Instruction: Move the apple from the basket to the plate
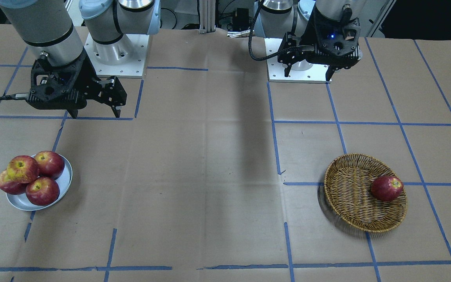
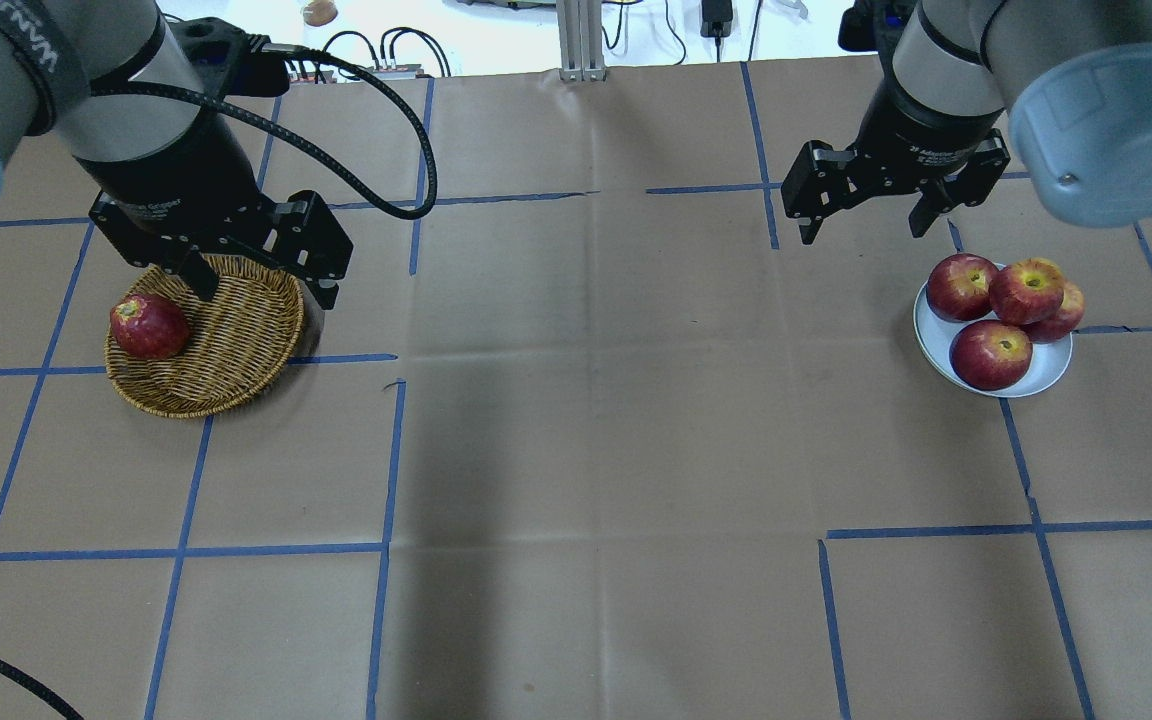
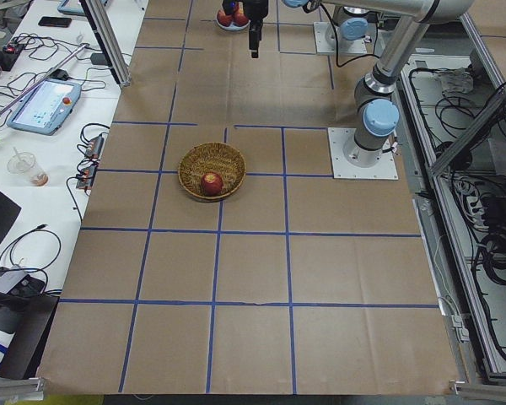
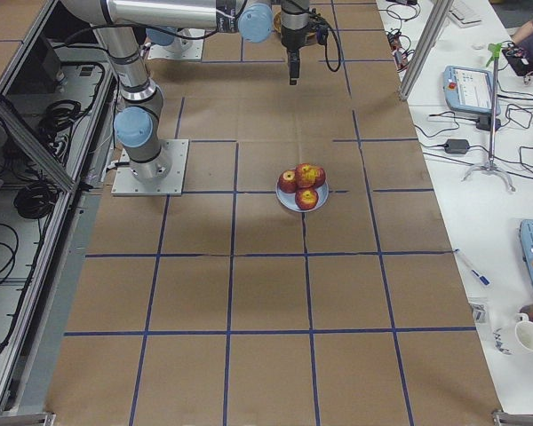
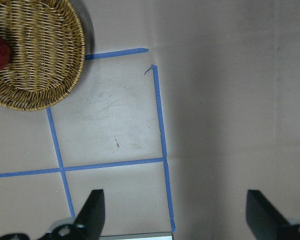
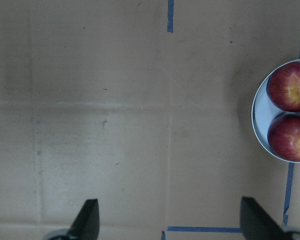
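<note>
Apple with the yellow streaks (image 1: 22,168) sits atop three darker apples (image 1: 42,191) on the silver plate (image 1: 65,182). Left gripper (image 1: 308,74) and right gripper (image 1: 95,114) hover, fingers spread and empty. One dark red apple (image 1: 386,188) lies in the wicker basket (image 1: 347,188); transfer is not done.

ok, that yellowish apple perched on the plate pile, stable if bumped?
Probably not. The yellowish apple seems to rest on top of three red apples crowding the plate, so a nudge could roll it off. Round and glossy, it likely slips in a loose grip.
</note>
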Robot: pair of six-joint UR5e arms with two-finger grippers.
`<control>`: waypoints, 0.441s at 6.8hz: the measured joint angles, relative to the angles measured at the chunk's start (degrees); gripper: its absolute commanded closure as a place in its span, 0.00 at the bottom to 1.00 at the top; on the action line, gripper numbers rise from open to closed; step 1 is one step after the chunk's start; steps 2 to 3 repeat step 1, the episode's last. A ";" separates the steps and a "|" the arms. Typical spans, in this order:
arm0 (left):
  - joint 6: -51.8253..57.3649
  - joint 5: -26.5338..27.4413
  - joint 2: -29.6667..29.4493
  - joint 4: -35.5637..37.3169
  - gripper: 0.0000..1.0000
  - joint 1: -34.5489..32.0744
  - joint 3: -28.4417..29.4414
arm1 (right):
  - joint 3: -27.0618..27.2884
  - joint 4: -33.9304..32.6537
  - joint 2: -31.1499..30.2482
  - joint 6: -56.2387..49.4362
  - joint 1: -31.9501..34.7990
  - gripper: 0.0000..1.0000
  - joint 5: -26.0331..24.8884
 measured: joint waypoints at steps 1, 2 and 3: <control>0.16 0.03 0.05 0.00 0.00 0.00 -0.01 | -0.03 0.02 0.03 0.02 0.00 0.00 0.00; 0.16 0.03 0.05 0.00 0.00 0.00 -0.01 | -0.03 0.02 0.03 0.02 0.00 0.00 0.00; 0.16 0.03 0.05 0.00 0.00 0.00 -0.01 | -0.03 0.02 0.03 0.02 0.00 0.00 0.00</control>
